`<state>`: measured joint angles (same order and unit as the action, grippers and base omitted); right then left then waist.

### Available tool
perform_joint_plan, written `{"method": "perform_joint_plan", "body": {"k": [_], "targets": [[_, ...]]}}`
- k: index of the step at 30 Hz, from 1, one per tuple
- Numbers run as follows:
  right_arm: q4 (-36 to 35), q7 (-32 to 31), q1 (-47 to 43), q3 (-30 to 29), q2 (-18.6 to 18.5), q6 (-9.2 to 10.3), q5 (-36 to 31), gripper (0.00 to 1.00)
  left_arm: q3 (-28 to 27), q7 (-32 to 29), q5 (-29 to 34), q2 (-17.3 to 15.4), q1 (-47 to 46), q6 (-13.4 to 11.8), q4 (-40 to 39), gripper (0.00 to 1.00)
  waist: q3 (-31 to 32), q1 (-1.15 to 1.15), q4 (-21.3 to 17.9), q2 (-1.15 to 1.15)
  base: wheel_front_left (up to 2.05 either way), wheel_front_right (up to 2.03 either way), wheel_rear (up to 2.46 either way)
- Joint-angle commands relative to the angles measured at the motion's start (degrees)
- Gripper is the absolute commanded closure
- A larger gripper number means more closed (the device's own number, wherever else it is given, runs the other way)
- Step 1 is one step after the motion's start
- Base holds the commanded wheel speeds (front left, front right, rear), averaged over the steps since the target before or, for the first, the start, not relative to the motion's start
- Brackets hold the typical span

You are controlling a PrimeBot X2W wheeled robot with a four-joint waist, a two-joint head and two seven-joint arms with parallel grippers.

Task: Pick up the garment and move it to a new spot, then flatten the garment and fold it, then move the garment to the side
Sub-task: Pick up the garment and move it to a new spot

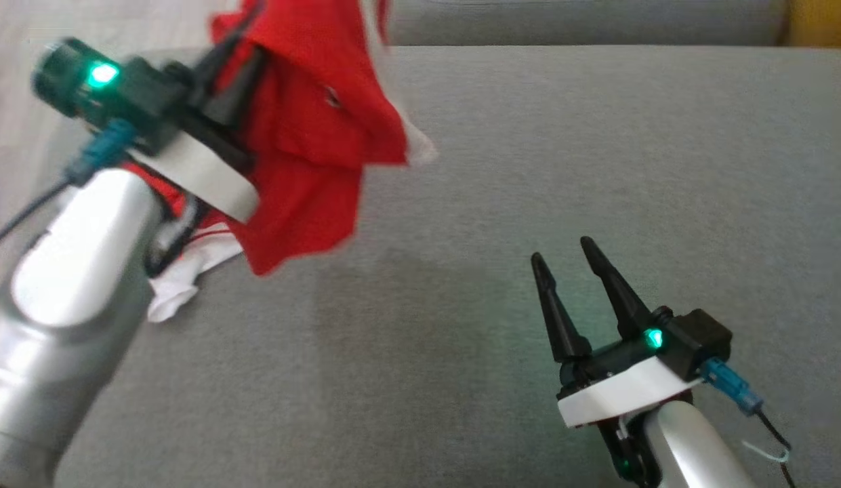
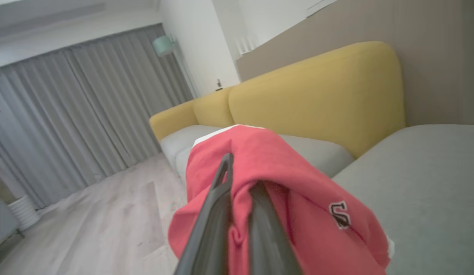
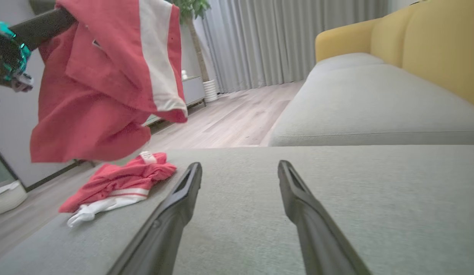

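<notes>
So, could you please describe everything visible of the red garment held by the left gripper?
The red garment is soft, jersey-like fabric with a broad white stripe and a small black-and-white letter patch. It hangs crumpled and bunched above the grey sofa seat, pinched between the closed fingers of the left gripper, draping over them.

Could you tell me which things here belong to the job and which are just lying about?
In the job: red garment, held up by the shut left gripper; open right gripper; grey seat.
Lying about: second red-and-white cloth on the seat, yellow backrest, curtains.
</notes>
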<state>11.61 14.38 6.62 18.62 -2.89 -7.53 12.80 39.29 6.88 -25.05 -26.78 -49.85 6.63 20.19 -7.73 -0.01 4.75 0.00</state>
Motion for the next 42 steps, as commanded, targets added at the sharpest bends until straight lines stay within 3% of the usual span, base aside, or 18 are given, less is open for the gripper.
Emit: {"method": "perform_joint_plan", "body": {"k": [1,7,14,15,16,17,22,29,35,42], "targets": [[-2.34,0.62,1.95,0.88,0.02,0.04,0.44,0.00,-1.50,-1.22,-0.33,-1.58,-1.84,0.10,-2.90,1.00,-0.54,0.01,-3.00,0.00,0.00,0.00,0.00],[-3.78,0.62,4.20,0.22,0.02,0.04,1.22,0.00,3.73,-4.33,0.07,0.91,1.15,0.22,-5.28,1.00,-4.20,0.01,-11.24,0.00,0.00,0.00,0.00],[-6.23,0.62,6.06,-0.87,0.02,0.04,3.14,0.00,7.63,-3.30,1.21,5.84,-0.18,0.39,-0.77,1.00,-9.34,0.01,-20.15,0.00,0.00,0.00,0.00],[-6.73,0.62,6.15,-1.21,0.02,0.04,3.48,0.00,8.32,-2.98,0.85,7.48,-0.49,0.44,2.31,0.91,-10.22,0.01,-21.79,0.00,0.00,0.00,0.00],[-6.92,0.62,6.17,-1.41,0.02,0.04,3.59,0.00,8.84,-3.10,0.94,7.99,-0.60,0.46,4.26,0.30,-10.57,0.01,-22.44,0.00,0.00,0.00,0.00],[-7.06,0.62,6.20,-1.57,0.02,0.04,3.70,0.00,9.51,-3.83,0.86,8.41,-0.60,0.50,6.50,0.00,-10.83,0.01,-22.95,0.00,0.00,0.00,0.00],[-7.45,0.62,6.10,-2.32,0.02,0.04,3.81,0.00,11.08,-0.73,1.64,10.15,-1.29,0.56,13.41,0.00,-10.83,0.01,-22.79,0.00,0.00,0.00,0.00],[-6.79,0.62,4.99,-3.55,0.02,0.04,2.36,0.00,9.06,5.26,0.66,11.54,-0.63,-1.63,15.71,0.00,-7.55,0.01,-17.42,0.00,0.00,0.00,0.00],[-5.57,0.62,3.04,-6.30,0.02,0.04,0.78,0.00,3.68,7.76,-2.08,10.08,4.20,-6.02,10.86,0.00,-2.62,0.01,-10.52,0.00,0.00,0.00,0.00],[-4.52,0.62,0.24,-8.71,0.02,0.04,-0.52,0.00,-2.88,8.09,-3.35,6.45,17.99,-12.32,-0.79,0.00,1.44,0.01,-4.90,0.00,0.00,0.00,0.00]]}}
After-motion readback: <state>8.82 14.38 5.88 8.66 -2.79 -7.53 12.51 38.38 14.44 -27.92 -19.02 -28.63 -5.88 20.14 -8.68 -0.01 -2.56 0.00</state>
